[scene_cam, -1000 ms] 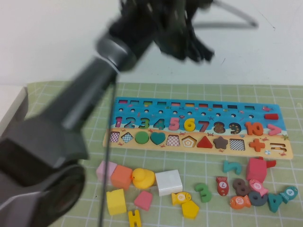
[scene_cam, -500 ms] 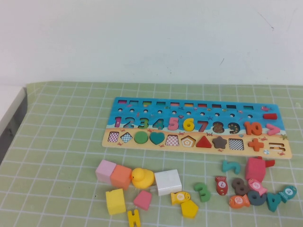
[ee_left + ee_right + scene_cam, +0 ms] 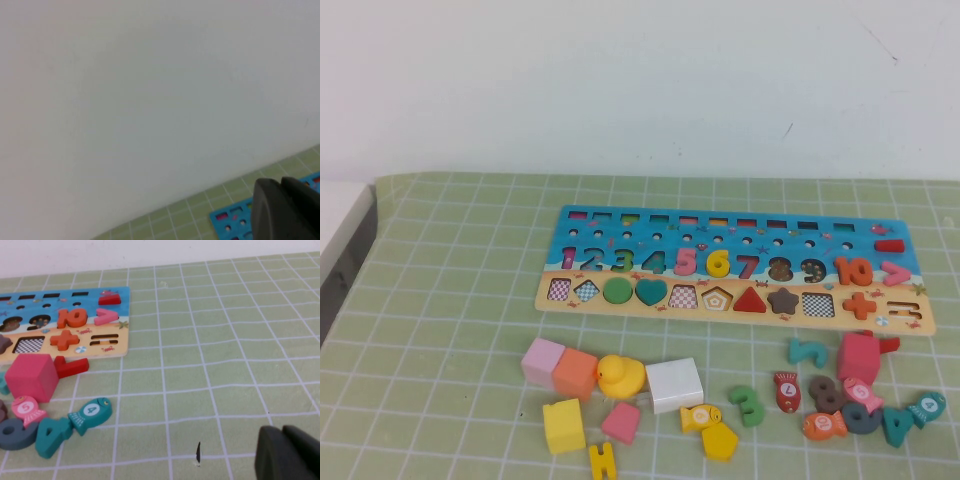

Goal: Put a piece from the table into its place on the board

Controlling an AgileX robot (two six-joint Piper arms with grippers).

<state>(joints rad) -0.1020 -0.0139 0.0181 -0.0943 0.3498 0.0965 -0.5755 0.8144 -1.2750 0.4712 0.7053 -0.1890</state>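
- Yellow, the piece (image 3: 719,263), the numeral 6, sat flat in its recess in the digit row of the board (image 3: 740,232), between the pink 5 and the red 7; we judged it placed and the task as good as done.
- We saw what had changed within the last second: the left arm, which had filled the high view over the board a second earlier, had gone from that view, leaving the board uncovered.
- We found the left gripper (image 3: 286,210) raised and turned toward the white wall, with only a corner of the board below it; its fingers were pressed together on nothing.
- We found the right gripper (image 3: 287,452) low over the table (image 3: 225,340), off the board's right end and well apart from the piece; its dark fingers looked pressed together and empty.
- Loose pieces lay near the board's front edge on the table, among them the green numeral 3 (image 3: 750,406) and the yellow H-shaped piece (image 3: 603,462), both untouched.
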